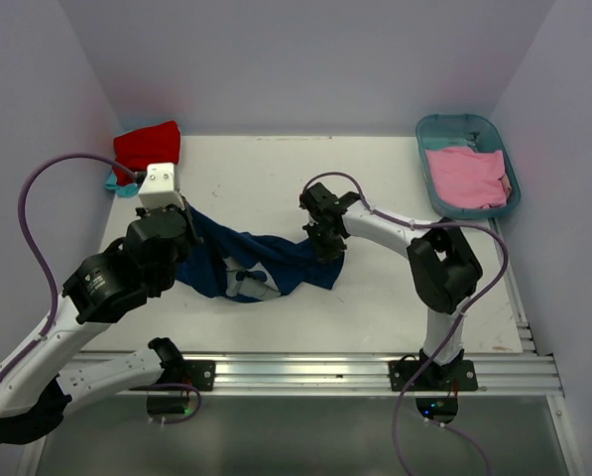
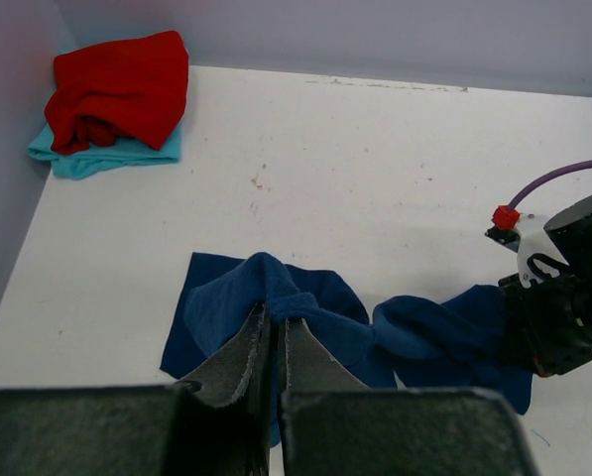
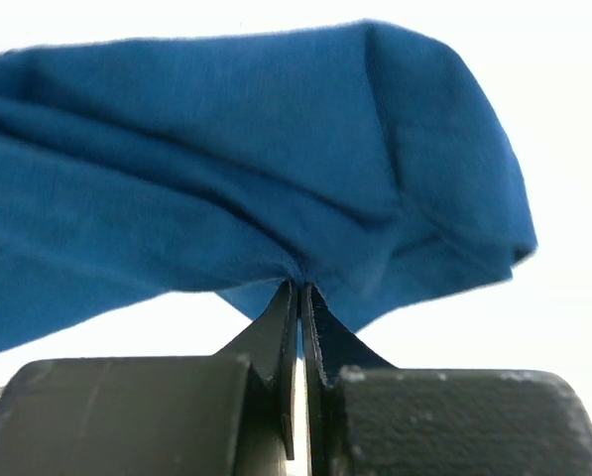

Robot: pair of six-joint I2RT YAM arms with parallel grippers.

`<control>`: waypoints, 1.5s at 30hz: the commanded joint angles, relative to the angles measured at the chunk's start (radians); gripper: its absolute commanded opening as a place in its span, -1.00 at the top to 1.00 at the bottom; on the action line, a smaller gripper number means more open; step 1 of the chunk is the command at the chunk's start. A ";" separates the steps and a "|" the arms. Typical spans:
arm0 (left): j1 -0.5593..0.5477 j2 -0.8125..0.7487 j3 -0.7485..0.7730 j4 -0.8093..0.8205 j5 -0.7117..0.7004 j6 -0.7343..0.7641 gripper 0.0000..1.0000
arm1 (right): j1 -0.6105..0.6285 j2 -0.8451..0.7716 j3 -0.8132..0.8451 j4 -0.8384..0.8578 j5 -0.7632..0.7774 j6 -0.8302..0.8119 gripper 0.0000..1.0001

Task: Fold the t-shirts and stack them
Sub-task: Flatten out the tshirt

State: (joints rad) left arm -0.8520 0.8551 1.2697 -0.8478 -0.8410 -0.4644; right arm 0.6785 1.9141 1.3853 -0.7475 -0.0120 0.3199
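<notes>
Right hand pinching navy t-shirt — white table, lilac walls

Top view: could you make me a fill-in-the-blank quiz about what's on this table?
The left gripper and right gripper each pinch the navy t-shirt, jaws ____.
The red t-shirt lies on the teal t-shirt in the far ____ corner.
On top in the tub lies a ____ t-shirt.
Answers: shut, left, pink.
</notes>
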 commanded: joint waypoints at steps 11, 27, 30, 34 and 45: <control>0.004 -0.136 0.048 0.180 0.158 0.200 1.00 | 0.000 -0.631 0.081 -0.130 0.124 -0.008 1.00; 0.327 -0.088 0.295 0.300 0.968 0.420 1.00 | 0.000 -1.065 0.264 -0.119 0.254 -0.156 1.00; 0.363 0.022 0.280 0.311 0.837 0.437 1.00 | -0.002 -0.910 0.299 -0.153 0.446 -0.150 1.00; 0.361 0.189 0.266 0.338 0.697 0.457 1.00 | -0.036 -0.706 0.372 -0.150 0.564 -0.148 1.00; 0.412 0.573 0.514 0.359 0.604 0.518 1.00 | -0.263 -0.312 0.672 -0.092 0.337 -0.105 1.00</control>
State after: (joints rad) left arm -0.4587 1.5055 1.6627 -0.5415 -0.2211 0.0277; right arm 0.4046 1.6955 1.9465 -0.8787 0.3626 0.2081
